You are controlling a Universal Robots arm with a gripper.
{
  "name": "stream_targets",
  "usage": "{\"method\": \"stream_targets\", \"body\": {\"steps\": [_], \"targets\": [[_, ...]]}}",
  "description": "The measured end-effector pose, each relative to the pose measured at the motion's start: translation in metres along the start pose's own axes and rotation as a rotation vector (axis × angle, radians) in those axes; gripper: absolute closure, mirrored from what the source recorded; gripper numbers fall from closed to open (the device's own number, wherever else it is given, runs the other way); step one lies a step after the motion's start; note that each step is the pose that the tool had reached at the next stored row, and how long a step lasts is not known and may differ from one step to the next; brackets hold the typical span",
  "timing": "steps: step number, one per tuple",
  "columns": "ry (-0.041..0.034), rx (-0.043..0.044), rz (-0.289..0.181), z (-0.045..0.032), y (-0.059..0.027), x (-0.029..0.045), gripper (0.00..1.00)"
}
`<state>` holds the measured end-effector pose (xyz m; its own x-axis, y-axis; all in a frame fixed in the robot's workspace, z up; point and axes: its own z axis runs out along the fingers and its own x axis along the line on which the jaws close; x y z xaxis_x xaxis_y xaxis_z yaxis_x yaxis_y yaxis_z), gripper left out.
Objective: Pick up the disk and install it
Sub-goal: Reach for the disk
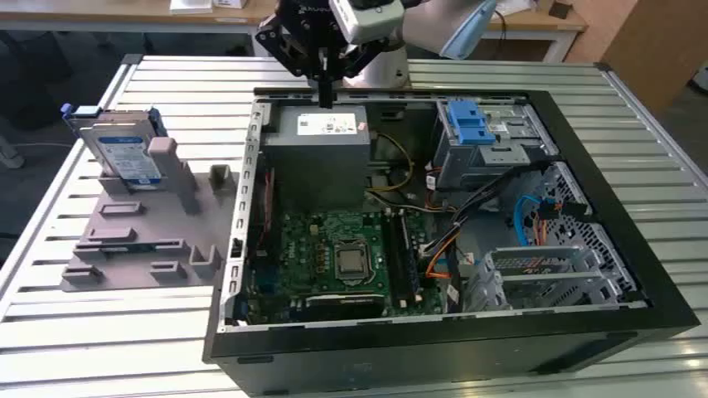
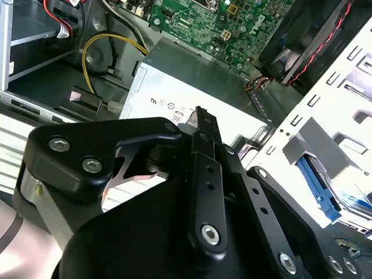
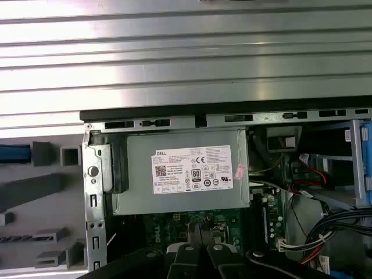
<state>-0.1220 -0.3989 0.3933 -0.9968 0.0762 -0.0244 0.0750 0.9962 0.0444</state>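
The disk (image 1: 119, 153) stands on its edge in a grey stand (image 1: 133, 240) on the table (image 1: 99, 340). It is outside the open computer case (image 1: 443, 336), on the exterior view's left of it. Nothing touches the disk, and it is well apart from the gripper (image 1: 327, 93).

The gripper hangs over the far part of the case, just above the grey box (image 1: 321, 141) with the white sticker. Its two fingers are pressed together and there is nothing between them. In both wrist views the closed tips (image 2: 199, 116) (image 3: 200, 229) point to this box (image 3: 186, 168).
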Motion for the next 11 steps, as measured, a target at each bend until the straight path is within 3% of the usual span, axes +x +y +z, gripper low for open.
{"method": "stream_targets", "body": {"steps": [11], "targets": [[0.0,0.0,0.0,0.0,-0.0001,0.0021,0.89]]}}
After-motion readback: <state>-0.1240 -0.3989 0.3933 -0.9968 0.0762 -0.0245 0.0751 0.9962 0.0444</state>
